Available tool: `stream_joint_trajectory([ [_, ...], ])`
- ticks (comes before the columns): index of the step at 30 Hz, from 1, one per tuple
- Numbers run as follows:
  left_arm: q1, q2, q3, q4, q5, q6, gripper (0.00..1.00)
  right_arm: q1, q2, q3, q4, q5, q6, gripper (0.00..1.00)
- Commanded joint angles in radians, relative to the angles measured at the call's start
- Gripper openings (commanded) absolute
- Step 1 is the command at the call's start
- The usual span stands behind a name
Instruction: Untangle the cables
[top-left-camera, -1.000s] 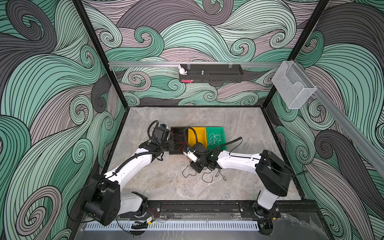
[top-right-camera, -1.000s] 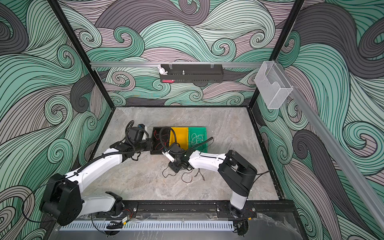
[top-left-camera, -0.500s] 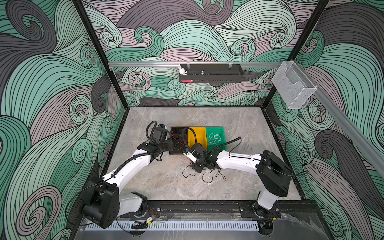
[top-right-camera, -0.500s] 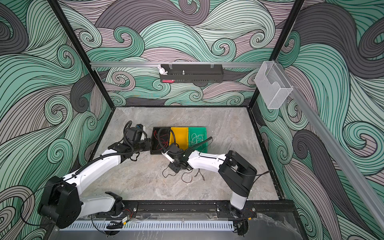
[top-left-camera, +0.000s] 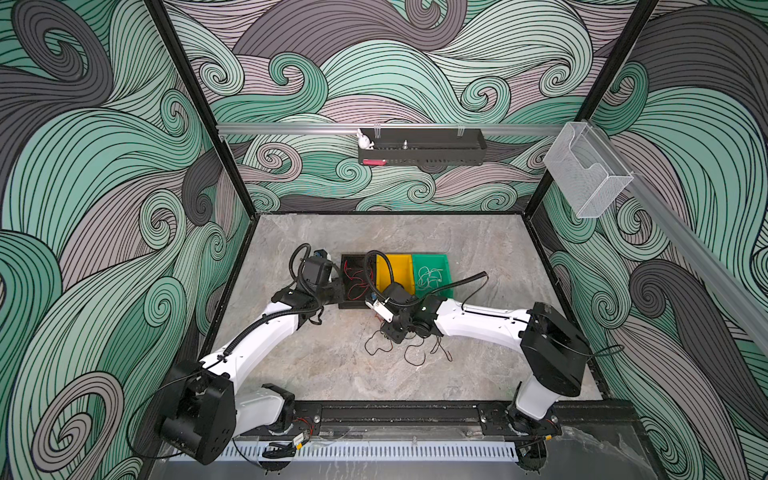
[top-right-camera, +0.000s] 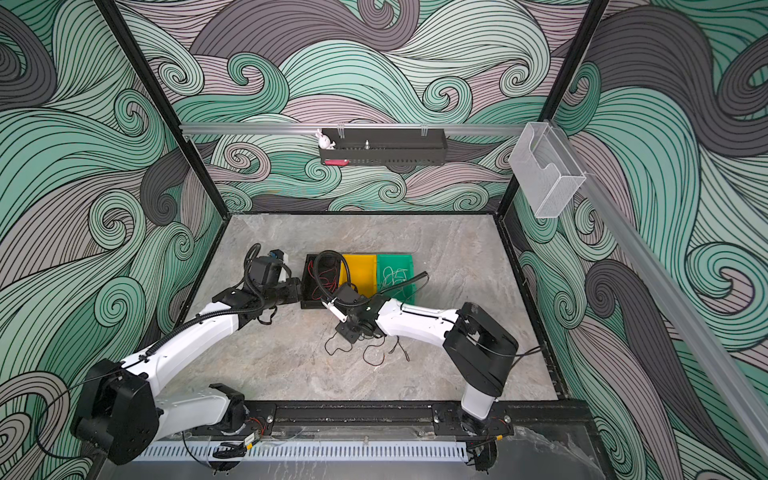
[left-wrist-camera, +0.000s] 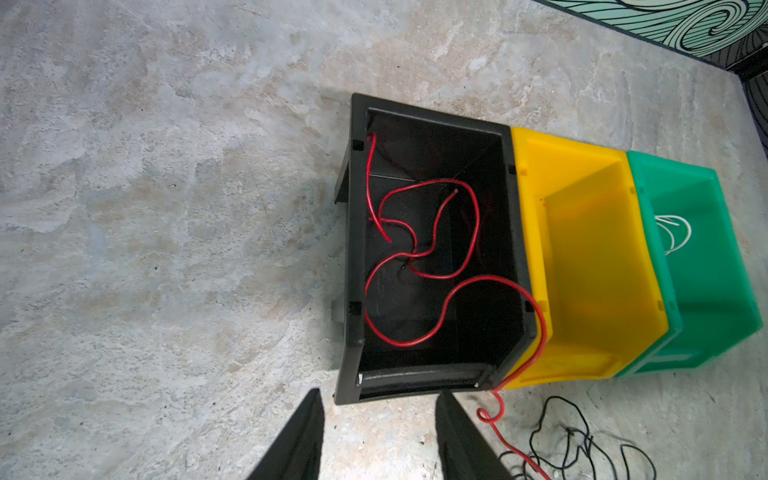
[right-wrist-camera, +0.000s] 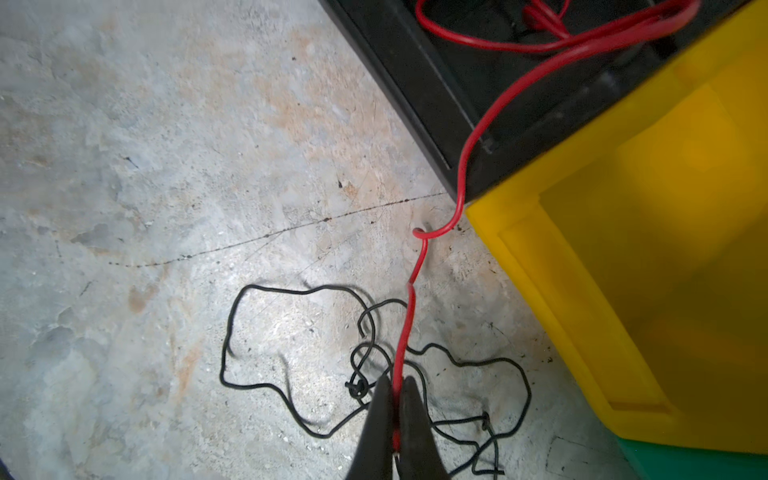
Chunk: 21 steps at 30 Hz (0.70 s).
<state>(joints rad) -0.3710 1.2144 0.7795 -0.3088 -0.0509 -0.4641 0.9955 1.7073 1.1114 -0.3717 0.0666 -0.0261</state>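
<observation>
Red cable (right-wrist-camera: 404, 332) in right pincer (right-wrist-camera: 397, 381), wrist-view only

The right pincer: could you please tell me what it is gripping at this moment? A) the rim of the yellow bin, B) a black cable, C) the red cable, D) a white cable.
C: in the right wrist view the right pincer is shut on the red cable, which runs on over the rim of the black bin.

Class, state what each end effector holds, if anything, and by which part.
Right end effector: shut on the red cable, on its stretch outside the black bin. Left end effector: open, empty.
</observation>
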Motion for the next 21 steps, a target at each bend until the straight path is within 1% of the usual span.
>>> stream_joint_trajectory([
  [1,0.011,-0.025,-0.014,0.009,0.008,-0.019,0.47,0.002,-0.041,0.063,-0.035,0.034,0.015,0.02],
  [4,0.014,-0.037,-0.021,0.012,0.01,-0.025,0.47,-0.004,-0.044,0.107,-0.038,0.03,0.027,0.02],
  [7,0.018,-0.053,-0.033,0.014,0.011,-0.031,0.47,-0.026,-0.019,0.173,-0.051,-0.005,0.043,0.03],
  [11,0.023,-0.061,-0.048,0.026,0.021,-0.039,0.47,-0.061,0.075,0.296,-0.109,-0.047,0.046,0.03],
  [18,0.032,-0.064,-0.063,0.038,0.036,-0.047,0.46,-0.121,0.248,0.516,-0.206,-0.171,0.063,0.02],
  [21,0.036,-0.065,-0.066,0.044,0.034,-0.055,0.46,-0.139,0.325,0.612,-0.257,-0.186,0.067,0.02],
])
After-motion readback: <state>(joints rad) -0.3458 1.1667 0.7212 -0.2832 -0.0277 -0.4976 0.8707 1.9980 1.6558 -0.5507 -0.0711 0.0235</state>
